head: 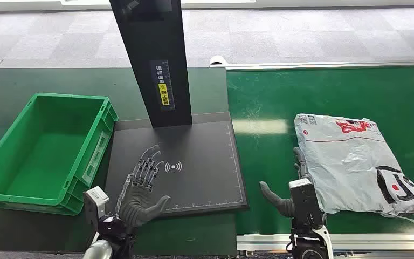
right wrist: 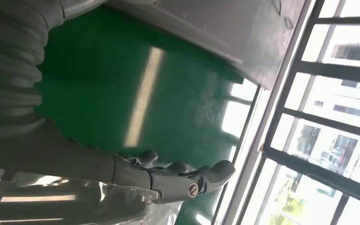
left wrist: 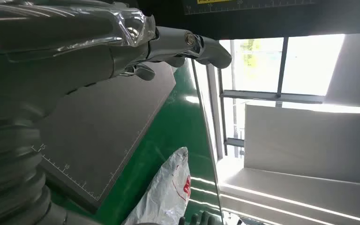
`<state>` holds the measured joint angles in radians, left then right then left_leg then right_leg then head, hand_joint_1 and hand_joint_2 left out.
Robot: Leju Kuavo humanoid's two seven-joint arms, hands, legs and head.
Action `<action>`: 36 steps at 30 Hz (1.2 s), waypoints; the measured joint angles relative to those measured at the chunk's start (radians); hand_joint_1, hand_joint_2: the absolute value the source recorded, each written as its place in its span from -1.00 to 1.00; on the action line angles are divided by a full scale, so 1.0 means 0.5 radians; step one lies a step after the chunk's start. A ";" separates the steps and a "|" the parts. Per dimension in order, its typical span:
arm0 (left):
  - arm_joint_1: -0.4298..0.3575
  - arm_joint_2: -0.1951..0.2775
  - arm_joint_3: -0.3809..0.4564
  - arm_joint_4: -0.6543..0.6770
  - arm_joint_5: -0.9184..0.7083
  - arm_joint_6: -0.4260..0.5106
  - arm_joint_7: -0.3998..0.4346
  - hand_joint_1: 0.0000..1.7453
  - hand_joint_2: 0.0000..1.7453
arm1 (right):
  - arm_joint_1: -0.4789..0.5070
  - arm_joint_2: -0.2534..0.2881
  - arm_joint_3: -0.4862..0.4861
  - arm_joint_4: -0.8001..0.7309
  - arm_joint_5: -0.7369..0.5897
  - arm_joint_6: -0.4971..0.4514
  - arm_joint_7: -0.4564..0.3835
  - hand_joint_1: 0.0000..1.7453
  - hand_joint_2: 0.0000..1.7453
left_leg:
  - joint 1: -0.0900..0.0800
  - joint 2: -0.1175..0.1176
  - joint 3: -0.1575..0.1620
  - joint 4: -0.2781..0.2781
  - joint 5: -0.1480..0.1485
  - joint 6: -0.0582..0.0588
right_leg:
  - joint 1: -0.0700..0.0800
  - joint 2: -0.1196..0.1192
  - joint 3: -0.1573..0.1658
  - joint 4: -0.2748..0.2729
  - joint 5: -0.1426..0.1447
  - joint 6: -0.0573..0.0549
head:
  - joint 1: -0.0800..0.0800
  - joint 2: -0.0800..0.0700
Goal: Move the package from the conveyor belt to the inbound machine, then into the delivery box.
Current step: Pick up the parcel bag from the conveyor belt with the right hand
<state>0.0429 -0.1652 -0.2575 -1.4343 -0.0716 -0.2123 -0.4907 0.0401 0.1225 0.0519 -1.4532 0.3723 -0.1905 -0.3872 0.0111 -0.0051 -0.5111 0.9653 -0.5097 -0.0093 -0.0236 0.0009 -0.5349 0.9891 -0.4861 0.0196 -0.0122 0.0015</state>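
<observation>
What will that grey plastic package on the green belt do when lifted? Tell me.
The package looks like a wrinkled poly mailer lying flat, so it will probably sag and fold. Its glossy film may slip. Being so flat, it seems light and unlikely to roll.

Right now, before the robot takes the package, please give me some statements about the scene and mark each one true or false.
1. The package lies on the green belt. True.
2. The crate holds a package. False: nothing lies in it.
3. The left hand is over the dark scanner plate, fingers spread. True.
4. The right hand has lifted the package. False: it is beside the package's near edge, and the package lies flat on the belt.
5. The crate stands right of the belt. False: it stands left of the plate.
</observation>
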 joint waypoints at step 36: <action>-0.076 0.050 -0.074 0.138 0.208 0.030 -0.031 -1.00 1.00 | -1.260 -0.997 -0.125 2.161 1.167 0.887 0.936 -1.00 1.00 | 0.000 -0.004 0.005 0.005 0.001 0.002 | 0.000 -0.002 0.008 -0.001 0.002 0.003 | 0.000 0.000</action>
<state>0.0050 -0.1404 -0.2947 -1.3654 0.0325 -0.1972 -0.5062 -0.5901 -0.3757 -0.0105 -0.3725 0.9556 0.2529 0.0808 0.0110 -0.0072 -0.5085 0.9680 -0.5092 -0.0082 -0.0238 -0.0002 -0.5307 0.9886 -0.4850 0.0213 -0.0122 0.0015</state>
